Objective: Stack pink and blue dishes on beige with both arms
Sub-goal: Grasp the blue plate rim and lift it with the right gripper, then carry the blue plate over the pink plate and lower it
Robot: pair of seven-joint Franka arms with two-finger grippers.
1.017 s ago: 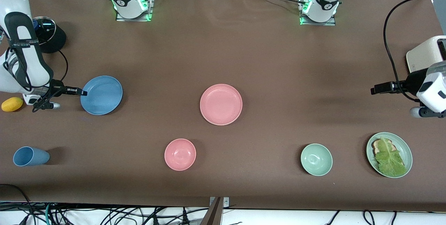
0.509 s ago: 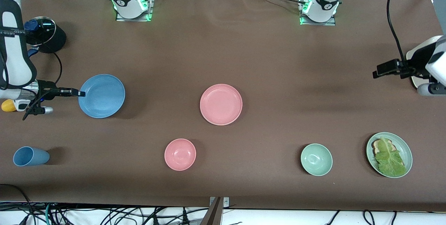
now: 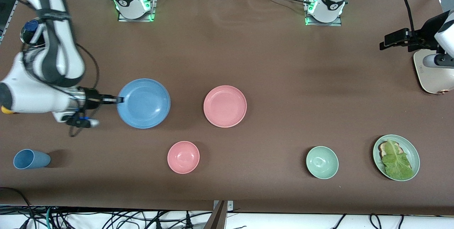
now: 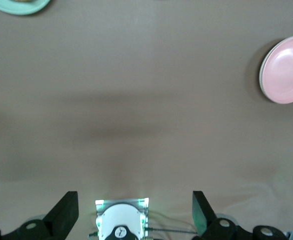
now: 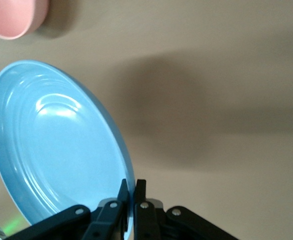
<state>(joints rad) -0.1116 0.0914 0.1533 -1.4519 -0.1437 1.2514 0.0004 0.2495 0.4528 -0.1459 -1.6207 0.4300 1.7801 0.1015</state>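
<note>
My right gripper (image 3: 120, 99) is shut on the rim of the sky-blue plate (image 3: 143, 103) and holds it roughly level above the table, beside the pink plate (image 3: 225, 106) on the right arm's side. In the right wrist view the fingers (image 5: 140, 192) pinch the blue plate's (image 5: 56, 150) edge. The pink plate lies flat mid-table, and a thin cream-beige rim (image 3: 227, 126) shows under it. My left gripper (image 3: 386, 42) hangs open and empty over the table next to the toaster. Its gripper (image 4: 135, 215) has its fingers spread wide, with the pink plate (image 4: 285, 70) far off.
A pink bowl (image 3: 183, 157), a blue cup (image 3: 31, 159), a green bowl (image 3: 322, 162) and a green plate of lettuce on toast (image 3: 396, 157) sit along the near edge. A cream toaster (image 3: 434, 76) stands at the left arm's end. A lidded black pot (image 3: 32, 32) stands at the right arm's end.
The right arm has lifted the blue plate and carried it toward the pink plate. The left arm has drawn back toward its base end, over the toaster.
</note>
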